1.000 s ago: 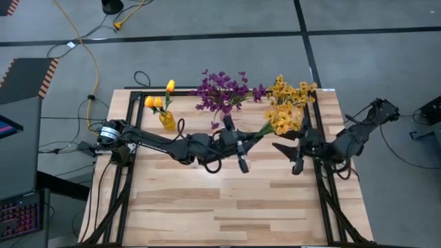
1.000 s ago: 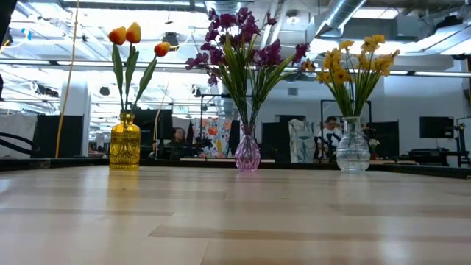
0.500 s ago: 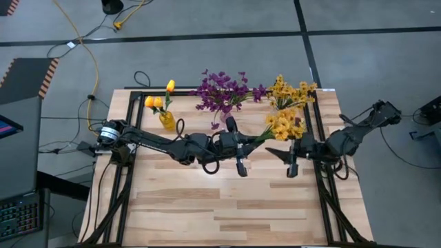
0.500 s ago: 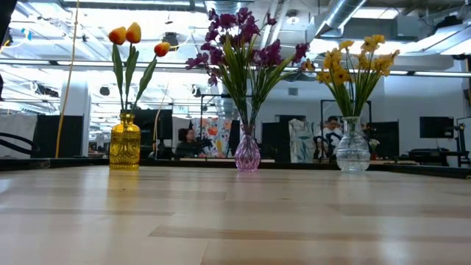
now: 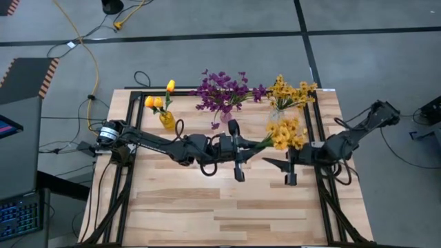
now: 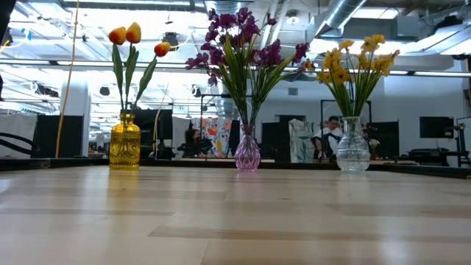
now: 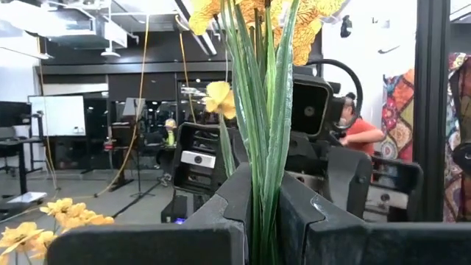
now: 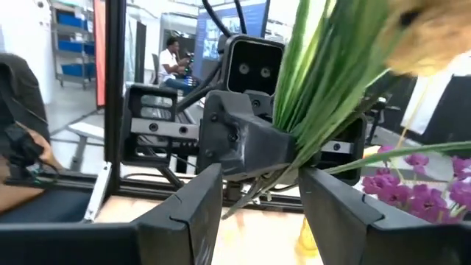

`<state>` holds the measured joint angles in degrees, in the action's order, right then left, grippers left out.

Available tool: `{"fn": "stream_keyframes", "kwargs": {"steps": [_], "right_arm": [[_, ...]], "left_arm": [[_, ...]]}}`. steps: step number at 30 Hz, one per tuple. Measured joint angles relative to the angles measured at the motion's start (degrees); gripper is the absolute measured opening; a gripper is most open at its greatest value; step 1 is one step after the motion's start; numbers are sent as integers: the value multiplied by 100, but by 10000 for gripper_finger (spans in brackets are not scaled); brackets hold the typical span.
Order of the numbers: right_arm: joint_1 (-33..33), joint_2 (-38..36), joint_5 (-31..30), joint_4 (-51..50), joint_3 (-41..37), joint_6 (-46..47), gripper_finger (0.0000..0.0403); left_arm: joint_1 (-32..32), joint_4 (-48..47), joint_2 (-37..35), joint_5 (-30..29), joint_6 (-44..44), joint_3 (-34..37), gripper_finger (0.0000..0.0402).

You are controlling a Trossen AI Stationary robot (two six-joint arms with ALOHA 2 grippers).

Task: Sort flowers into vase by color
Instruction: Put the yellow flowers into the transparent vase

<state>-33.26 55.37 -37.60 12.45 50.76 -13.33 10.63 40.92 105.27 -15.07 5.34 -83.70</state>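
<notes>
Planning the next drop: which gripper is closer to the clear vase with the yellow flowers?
Right. The right gripper sits just below and right of the clear vase in the high view; the left gripper is farther, toward the table's middle.

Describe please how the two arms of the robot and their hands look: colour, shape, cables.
Both arms are dark, nearly black, and slender with several joints. The left arm has a silver round motor housing at its base, and black cables loop beside it. The left hand and the right hand each have two flat, angular dark fingers with matte faces.
</notes>
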Motion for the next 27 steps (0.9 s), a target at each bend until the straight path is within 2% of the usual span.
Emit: {"fn": "stream_keyframes", "kwargs": {"steps": [4,10,27], "right_arm": [[-48,-150,11,-76,0,417,207],[-48,-278,22,46,4,486,207],[-48,-290,20,-617,7,1961,207]], "left_arm": [[79,-14,0,-36,168,0,20],[164,-159,13,-46,201,11,20],[160,115,11,-62,501,11,20]]}}
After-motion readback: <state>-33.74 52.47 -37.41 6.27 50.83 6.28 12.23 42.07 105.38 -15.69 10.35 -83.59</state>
